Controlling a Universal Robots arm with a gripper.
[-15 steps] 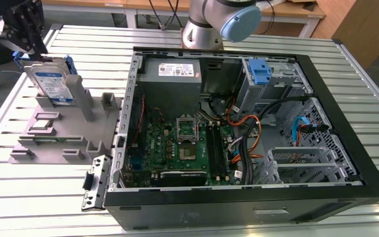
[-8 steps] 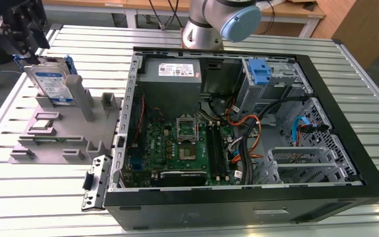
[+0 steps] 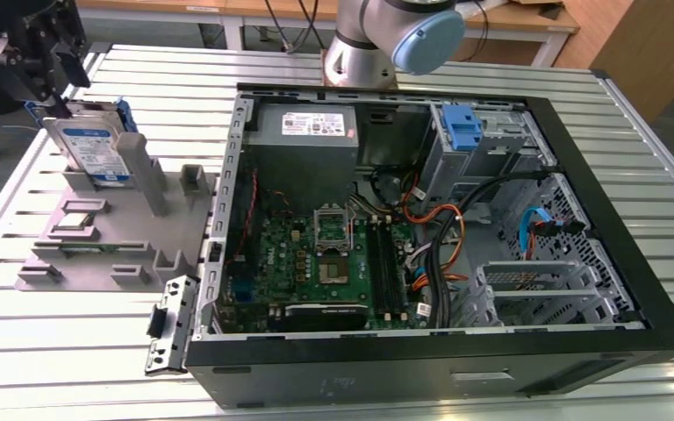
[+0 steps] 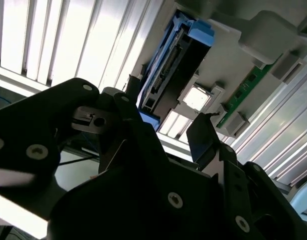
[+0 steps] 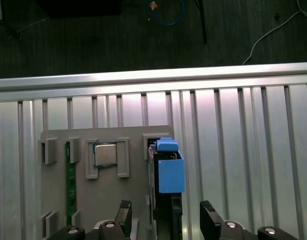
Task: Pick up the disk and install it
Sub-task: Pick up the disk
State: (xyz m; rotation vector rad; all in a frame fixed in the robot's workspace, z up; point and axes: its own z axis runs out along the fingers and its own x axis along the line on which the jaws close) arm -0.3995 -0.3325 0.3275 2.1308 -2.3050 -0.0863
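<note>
The disk stands upright on its edge in a grey holder at the exterior view's left, its white-and-blue label facing the camera. My black gripper hangs just above the disk's top edge. In the first wrist view the disk is seen edge-on with its blue rail, and my gripper is open with one finger on either side of it, not touching. The second wrist view shows the disk beyond the open gripper.
An open computer case lies at the exterior view's right, with a grey power-supply box, a blue latch and cables inside. The holder also carries a chip and a green board. The table is slatted metal.
</note>
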